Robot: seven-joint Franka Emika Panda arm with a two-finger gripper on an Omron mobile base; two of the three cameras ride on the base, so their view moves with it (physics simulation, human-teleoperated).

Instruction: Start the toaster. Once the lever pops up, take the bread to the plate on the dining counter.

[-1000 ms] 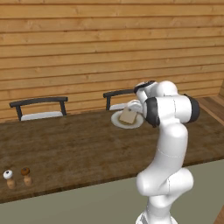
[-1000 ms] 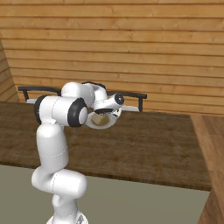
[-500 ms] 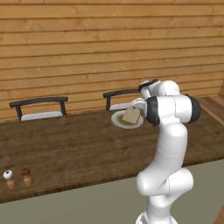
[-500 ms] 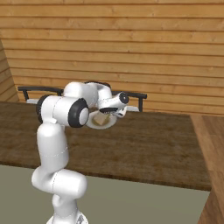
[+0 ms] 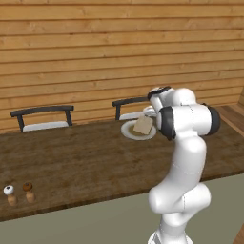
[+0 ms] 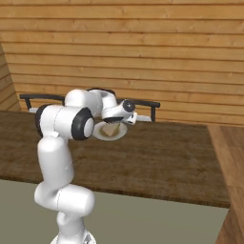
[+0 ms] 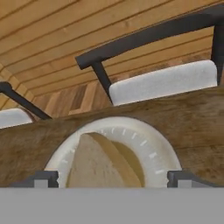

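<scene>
A tan slice of bread [image 7: 98, 162] leans tilted on the whitish plate [image 7: 146, 136], which sits on the dark wood-grain dining counter [image 7: 197, 113] near its far edge. My gripper [image 7: 113, 179] hangs just over the plate, open. Its fingertips [image 7: 41, 178] stand wide on either side of the slice, clear of it. From the base, the bread [image 5: 143, 125] lies on the plate [image 5: 129, 133] under the gripper [image 5: 147, 116]. From the other side, the gripper [image 6: 116, 123] hovers above the bread [image 6: 110, 129] and plate [image 6: 97, 133].
Two dark-backed chairs with pale seats [image 5: 43, 116] [image 5: 129, 102] stand behind the counter against a plank wall. Salt and pepper shakers [image 5: 19, 192] sit near the counter's front left. The counter's grey-green front [image 5: 95, 219] runs below.
The fingers have spread a little wider around the bread. The slice stays on the plate, and the arm has hardly moved.
</scene>
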